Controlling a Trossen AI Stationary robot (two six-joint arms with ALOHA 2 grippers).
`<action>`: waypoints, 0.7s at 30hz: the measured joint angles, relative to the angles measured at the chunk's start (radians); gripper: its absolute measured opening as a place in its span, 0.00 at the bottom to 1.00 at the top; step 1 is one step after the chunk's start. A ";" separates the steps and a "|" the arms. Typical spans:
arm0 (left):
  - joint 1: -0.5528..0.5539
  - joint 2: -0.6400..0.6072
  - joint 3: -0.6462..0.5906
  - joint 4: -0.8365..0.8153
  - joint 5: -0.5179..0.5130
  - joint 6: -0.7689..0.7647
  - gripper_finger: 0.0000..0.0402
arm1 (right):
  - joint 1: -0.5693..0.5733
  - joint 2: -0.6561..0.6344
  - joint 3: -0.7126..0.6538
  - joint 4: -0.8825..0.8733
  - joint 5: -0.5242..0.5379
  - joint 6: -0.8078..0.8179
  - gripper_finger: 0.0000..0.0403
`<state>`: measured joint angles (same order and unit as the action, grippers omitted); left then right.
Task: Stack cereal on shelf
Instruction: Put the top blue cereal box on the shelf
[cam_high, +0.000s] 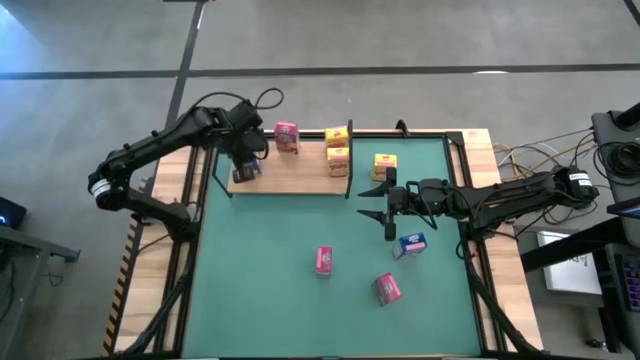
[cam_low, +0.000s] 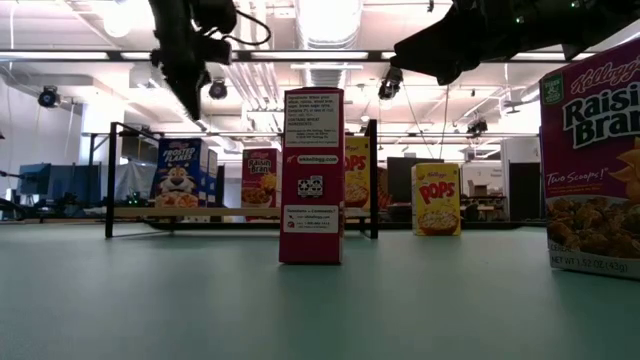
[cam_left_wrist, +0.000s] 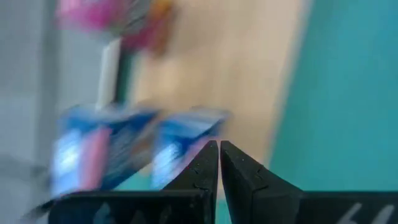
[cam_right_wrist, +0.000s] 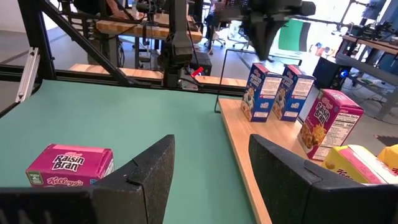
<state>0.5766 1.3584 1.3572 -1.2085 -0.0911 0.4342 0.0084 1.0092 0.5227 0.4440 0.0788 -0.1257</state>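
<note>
The light-wood shelf (cam_high: 300, 178) lies at the far side of the green mat. On it stand two blue boxes (cam_high: 245, 170), a pink box (cam_high: 287, 137) and two yellow boxes (cam_high: 338, 148). A third yellow box (cam_high: 385, 165) stands on the mat just right of the shelf. A blue box (cam_high: 411, 243) and two pink boxes (cam_high: 323, 260) (cam_high: 387, 288) rest on the mat. My left gripper (cam_high: 246, 150) hangs shut, pointing down, just above the blue boxes (cam_right_wrist: 268, 92). My right gripper (cam_high: 378, 208) is open, high over the mat beside the loose blue box.
Black frame posts (cam_low: 110, 180) rise at the shelf's corners. In the low view a pink box (cam_low: 312, 175) stands mid-mat and another (cam_low: 595, 160) sits close at the right. Green mat lies open at the near left (cam_high: 250, 290). Cables run off the table's right edge (cam_high: 520, 160).
</note>
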 joint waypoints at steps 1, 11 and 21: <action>-0.003 0.000 -0.008 0.027 0.075 -0.007 0.00 | 0.000 0.000 0.000 0.000 0.000 -0.001 0.49; -0.070 0.051 -0.124 0.248 0.033 -0.090 0.00 | 0.000 0.000 0.000 0.000 0.000 -0.002 0.49; -0.065 0.083 -0.210 0.250 -0.218 -0.101 0.00 | 0.000 0.000 0.000 0.001 0.000 -0.005 0.49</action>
<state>0.5114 1.4411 1.1469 -0.9589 -0.3096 0.3329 0.0082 1.0092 0.5228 0.4447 0.0789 -0.1307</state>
